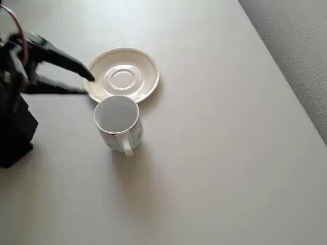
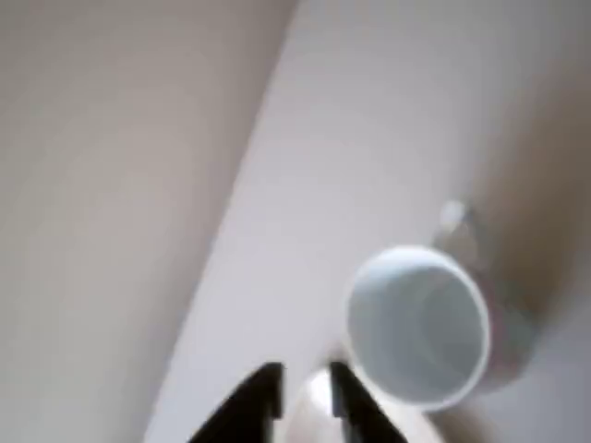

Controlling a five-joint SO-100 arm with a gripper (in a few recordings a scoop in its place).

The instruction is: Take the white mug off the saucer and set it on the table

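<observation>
Mug set down beside the saucer; arm to be drawn clear.

In the overhead view the gripper (image 1: pixel 88 84) is seen at left, fingers spread and empty, tips at the saucer (image 1: pixel 145 66) rim; the white mug (image 1: pixel 118 122) stands upright on the table (image 1: pixel 219 163), touching or just overlapping the saucer's edge. A retreat leftward, well away from both, is judged best.

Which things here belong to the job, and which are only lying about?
Belong to the job:
white mug, standing on the table
saucer, empty
gripper, open, at the saucer's left rim

Lying about:
nothing; grey floor lies past the table edge
</observation>
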